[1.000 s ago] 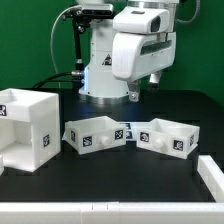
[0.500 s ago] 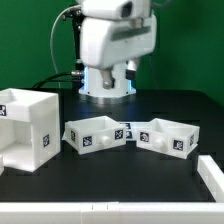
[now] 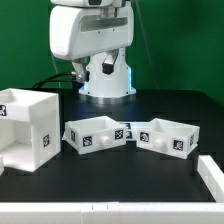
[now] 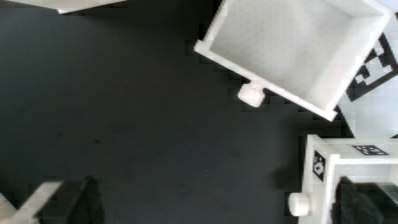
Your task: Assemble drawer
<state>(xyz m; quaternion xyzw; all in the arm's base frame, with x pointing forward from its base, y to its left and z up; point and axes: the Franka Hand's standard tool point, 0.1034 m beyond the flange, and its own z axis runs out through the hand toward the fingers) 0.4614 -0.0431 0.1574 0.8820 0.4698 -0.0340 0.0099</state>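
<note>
The drawer kit lies on the black table. The large cube-like shell (image 3: 26, 126) stands at the exterior view's left. Two shallow trays with tags sit side by side in the middle, one (image 3: 95, 135) beside the other (image 3: 168, 137). In the wrist view one tray (image 4: 294, 48) shows from above with its round knob (image 4: 253, 95). The second tray (image 4: 361, 160) shows its knob (image 4: 306, 168) at the picture's edge. My gripper (image 4: 217, 204) is high above the table, open and empty, with dark fingers (image 4: 71, 202) far apart. The arm (image 3: 90, 35) hangs over the back of the table.
The robot's base (image 3: 106, 85) stands at the back centre. A white raised border (image 3: 210, 176) runs along the front and the exterior view's right of the table. A white corner (image 4: 80, 5), possibly the shell, shows at the wrist view's edge.
The arm has swung toward the exterior view's left. The shell and both trays have not moved.
</note>
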